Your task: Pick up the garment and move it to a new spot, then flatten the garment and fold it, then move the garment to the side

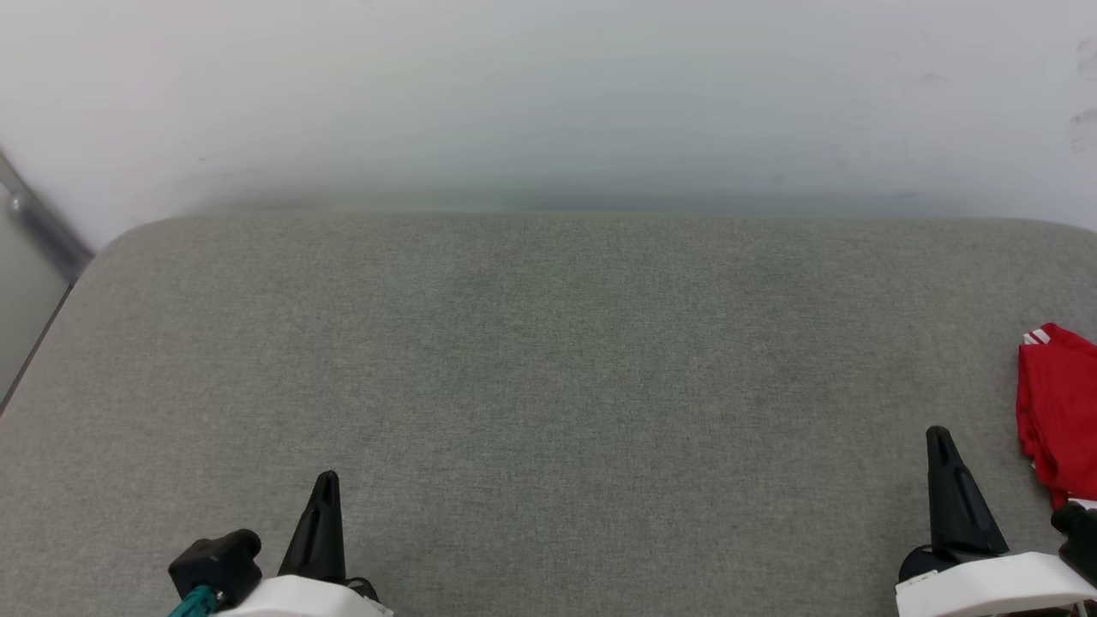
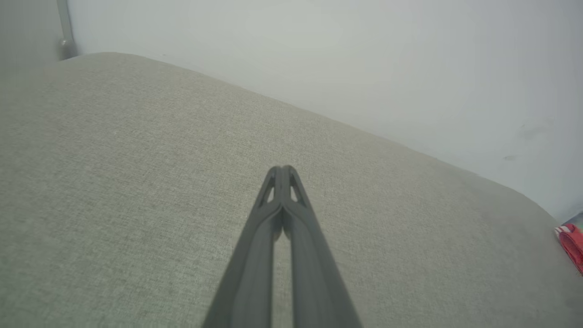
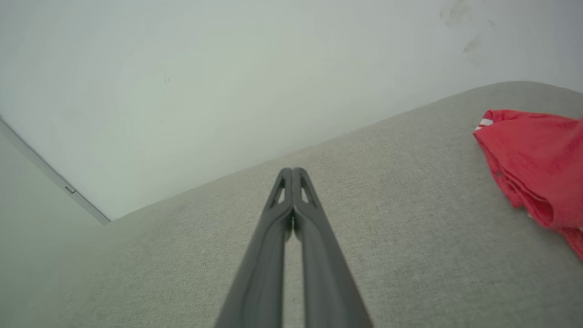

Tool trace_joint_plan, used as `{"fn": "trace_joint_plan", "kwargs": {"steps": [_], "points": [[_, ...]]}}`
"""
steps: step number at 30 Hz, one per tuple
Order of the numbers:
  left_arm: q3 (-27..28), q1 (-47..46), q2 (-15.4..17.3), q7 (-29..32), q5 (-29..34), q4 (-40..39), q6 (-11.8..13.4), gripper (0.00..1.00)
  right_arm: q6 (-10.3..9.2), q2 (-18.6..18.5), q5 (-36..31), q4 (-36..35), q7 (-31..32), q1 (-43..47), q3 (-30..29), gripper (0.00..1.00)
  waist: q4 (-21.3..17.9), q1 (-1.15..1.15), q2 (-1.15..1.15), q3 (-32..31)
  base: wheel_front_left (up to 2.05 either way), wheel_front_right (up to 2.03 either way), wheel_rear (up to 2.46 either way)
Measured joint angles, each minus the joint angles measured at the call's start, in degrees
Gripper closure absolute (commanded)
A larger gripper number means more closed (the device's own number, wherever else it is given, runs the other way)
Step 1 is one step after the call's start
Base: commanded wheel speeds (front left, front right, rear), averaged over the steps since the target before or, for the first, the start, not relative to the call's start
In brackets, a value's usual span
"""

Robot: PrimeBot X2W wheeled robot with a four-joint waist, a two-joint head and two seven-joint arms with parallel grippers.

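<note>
Finding one: the grey fabric-covered tabletop (image 1: 548, 386) runs wide ahead of both grippers, with a pale wall (image 1: 548, 103) close behind its far edge.

Finding two: the garment (image 1: 1058, 411) lies on the tabletop just to the right of your right gripper (image 1: 939, 437) and slightly ahead of it, well apart from your left gripper (image 1: 326, 480). It is gathered in layered red folds with a bit of striped trim showing. Part of it is cut off by the picture edge, so you cannot judge how neat the fold is.

Judgement on progress: this lie fits a garment waiting at the side for pickup, and equally one folded and set aside. The pictures do not settle which.

Finding three: both grippers are closed tip to tip and hold nothing.

Obstructions: a metal strip (image 1: 43, 227) stands far left of the left gripper. I see nothing between the right gripper and the garment.
</note>
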Motion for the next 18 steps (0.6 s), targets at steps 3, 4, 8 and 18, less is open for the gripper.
{"fn": "trace_joint_plan", "kwargs": {"steps": [3,4,8,18], "points": [[0.29,-0.64,0.04,0.70,-3.14,0.36,-0.14,1.00,0.00,0.00,2.91,0.56,0.74,-0.16,-0.05,1.00,-0.09,0.00,0.00,0.00,0.00,0.00,0.00],[0.35,-0.88,0.07,0.90,-4.20,0.46,-0.36,1.00,0.00,0.00,3.82,0.69,0.92,-0.28,-0.07,1.00,-0.12,0.00,0.00,0.00,0.00,0.00,0.00],[0.63,-1.14,0.11,1.71,-8.23,0.86,-0.60,1.00,0.00,0.00,7.53,1.09,1.88,-1.14,-0.13,1.00,-0.24,0.00,0.00,0.00,0.00,0.00,0.00],[1.47,-2.29,0.20,3.77,-17.34,1.52,-1.55,1.00,0.00,0.00,15.99,2.35,3.89,-2.15,-0.29,1.00,-0.55,0.00,0.00,-0.01,0.00,0.00,0.00]]}}
